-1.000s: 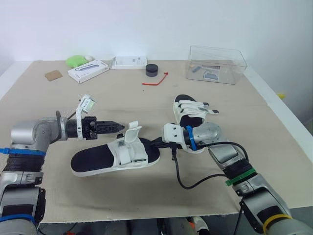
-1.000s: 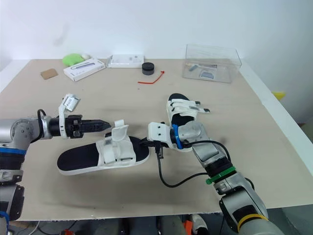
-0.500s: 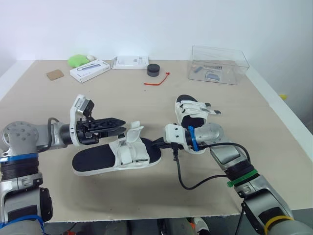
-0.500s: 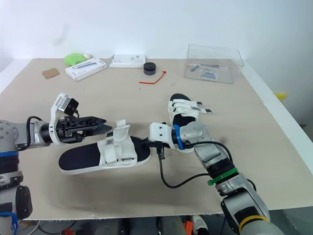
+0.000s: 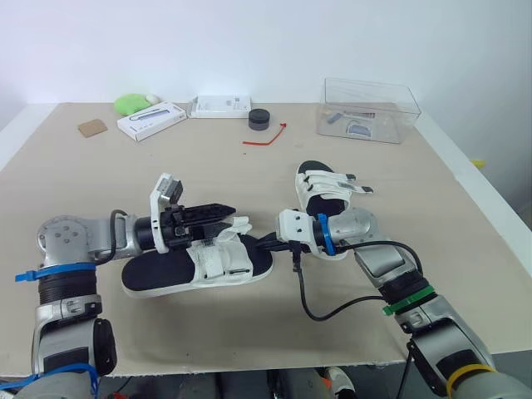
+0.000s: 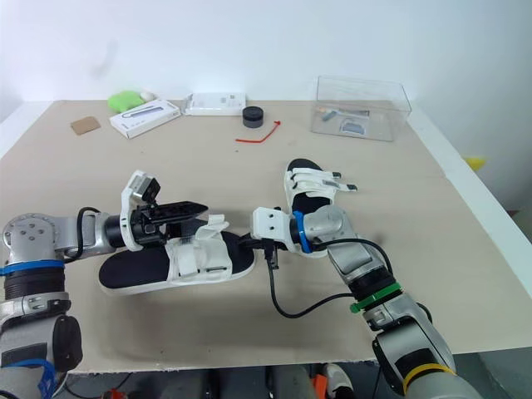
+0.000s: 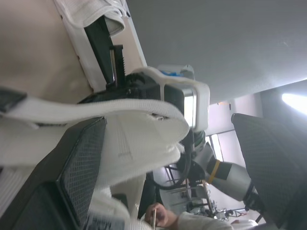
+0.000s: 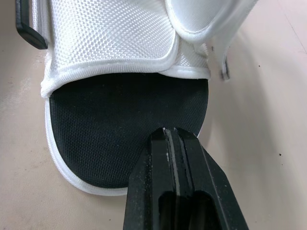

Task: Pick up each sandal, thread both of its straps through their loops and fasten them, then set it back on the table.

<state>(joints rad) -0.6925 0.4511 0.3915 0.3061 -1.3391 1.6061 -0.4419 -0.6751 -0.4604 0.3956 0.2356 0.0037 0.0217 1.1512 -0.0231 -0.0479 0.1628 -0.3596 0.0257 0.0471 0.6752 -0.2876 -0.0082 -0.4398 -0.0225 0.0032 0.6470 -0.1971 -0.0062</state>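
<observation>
Sandal one (image 5: 195, 268) lies flat near the front edge of the table (image 5: 249, 174), left of middle. A second sandal (image 5: 326, 193) sits nearer the right edge, so there are two in all. The left gripper (image 5: 218, 211), fingers spread, straddles the near sandal's raised white strap (image 5: 235, 225) without clamping it, though a pad may be brushing it. The right gripper (image 8: 171, 133), fingers pressed together and empty, bears on the toe footbed. A clean step means closing on the strap's free end while the right pins the sole.
</observation>
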